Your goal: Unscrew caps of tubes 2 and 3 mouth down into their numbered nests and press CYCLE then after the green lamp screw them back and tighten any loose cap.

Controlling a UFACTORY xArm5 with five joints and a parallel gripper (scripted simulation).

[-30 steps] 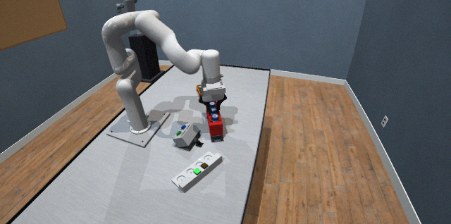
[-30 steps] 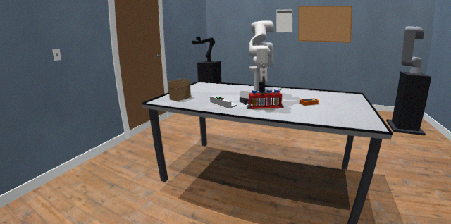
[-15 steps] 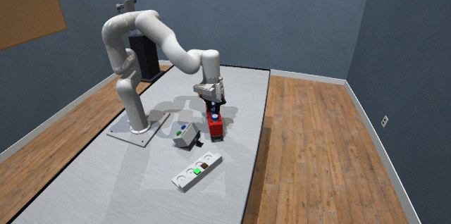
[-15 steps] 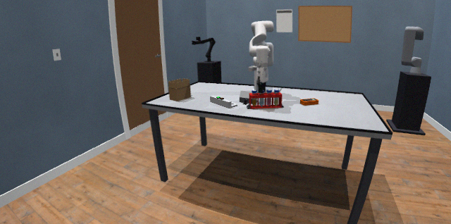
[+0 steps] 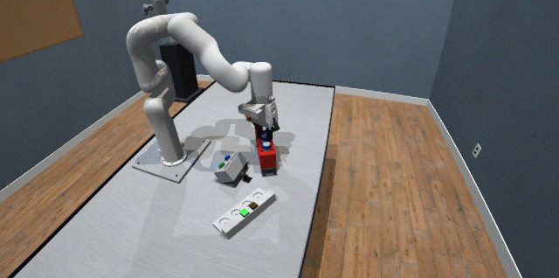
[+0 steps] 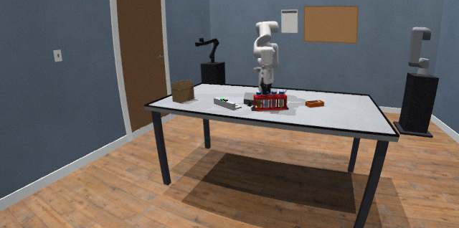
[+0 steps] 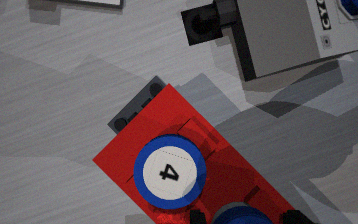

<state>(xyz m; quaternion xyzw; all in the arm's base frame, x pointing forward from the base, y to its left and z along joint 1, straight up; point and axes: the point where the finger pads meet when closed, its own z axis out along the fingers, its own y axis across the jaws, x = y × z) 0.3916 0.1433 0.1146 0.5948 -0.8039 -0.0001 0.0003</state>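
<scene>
The red decapping station [image 5: 266, 156] stands on the table with blue-capped tubes in it; it also shows in the exterior view [image 6: 270, 102]. In the wrist view the cap marked 4 [image 7: 170, 171] sits on its tube. The neighbouring blue cap of tube 3 [image 7: 242, 215] is at the bottom edge, on its tube. My gripper [image 7: 243, 217] straddles that cap, with a small gap between each fingertip and the cap's rim, so it is open. The white cap tray [image 5: 244, 211] lies nearer the front; its green lamp [image 5: 244, 212] is lit and its nests look empty.
The grey key housing [image 5: 230, 167] with the blue key [image 5: 227, 157] and the green key [image 5: 221, 164] stands just left of the station. A cardboard box [image 6: 182, 91] and an orange device [image 6: 315, 103] lie further off on the table.
</scene>
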